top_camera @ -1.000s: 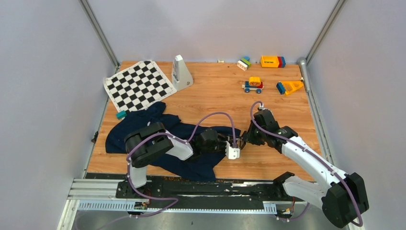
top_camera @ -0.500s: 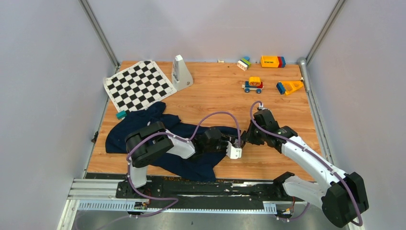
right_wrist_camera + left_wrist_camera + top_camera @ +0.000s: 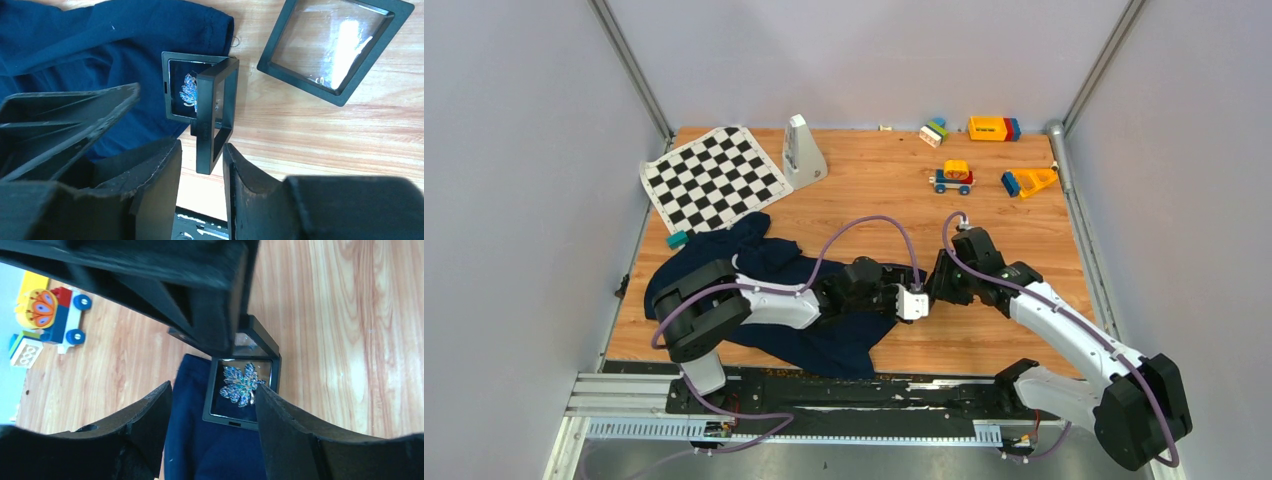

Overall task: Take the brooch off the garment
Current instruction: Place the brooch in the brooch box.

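Observation:
The brooch (image 3: pixel 242 383), a blue jewelled leaf, lies in an open black frame case (image 3: pixel 215 410) that rests on the edge of the dark navy garment (image 3: pixel 215 450). My left gripper (image 3: pixel 212 412) hovers over it, open, one finger on each side of the case and cloth. In the right wrist view the brooch (image 3: pixel 190 92) sits in the case base, and the case's lid (image 3: pixel 216 117) stands upright. My right gripper (image 3: pixel 200 175) is open, the lid's lower edge between its fingers with a gap. From above, both grippers meet at the garment's (image 3: pixel 834 345) right end.
A second black frame with clear film (image 3: pixel 335 45) lies on the wood beside the case. At the back are the chequered mat (image 3: pixel 714 178), a white pyramid-shaped object (image 3: pixel 802 150), a toy car (image 3: pixel 952 177) and coloured blocks (image 3: pixel 992 128). A teal block (image 3: pixel 677 240) sits by the garment.
Both grippers have opened. The left arm's elbow has swung left and lower, and the right wrist has shifted slightly towards the case.

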Controlling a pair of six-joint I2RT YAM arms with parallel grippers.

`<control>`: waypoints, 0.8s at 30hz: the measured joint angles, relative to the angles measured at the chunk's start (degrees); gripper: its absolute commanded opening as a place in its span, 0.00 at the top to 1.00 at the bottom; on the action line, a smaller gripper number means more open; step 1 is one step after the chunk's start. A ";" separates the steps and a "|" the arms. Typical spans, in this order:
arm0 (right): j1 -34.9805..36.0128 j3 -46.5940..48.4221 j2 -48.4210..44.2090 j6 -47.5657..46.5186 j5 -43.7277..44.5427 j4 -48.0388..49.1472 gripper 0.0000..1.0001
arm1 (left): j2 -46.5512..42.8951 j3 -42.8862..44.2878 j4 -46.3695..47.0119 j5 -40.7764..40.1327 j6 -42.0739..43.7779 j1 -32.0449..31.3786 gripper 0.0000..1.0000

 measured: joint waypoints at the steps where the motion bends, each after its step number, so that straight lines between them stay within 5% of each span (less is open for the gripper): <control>1: -0.02 0.02 -0.02 -0.04 -0.13 0.00 0.63 | -1.29 -0.04 -0.35 -0.11 -1.07 0.00 0.31; 7: -0.98 0.04 -1.42 -0.09 -0.72 0.00 0.67 | -6.62 -1.11 -1.95 -1.95 -8.00 0.07 0.48; 13: -3.26 0.04 -4.20 -0.22 -0.96 0.07 0.78 | -8.28 -2.16 -5.11 -4.59 -18.73 1.57 0.99; 24: -4.13 0.02 -2.54 -0.33 -3.37 0.35 0.89 | -3.67 0.85 -12.31 -4.00 -25.14 3.63 1.00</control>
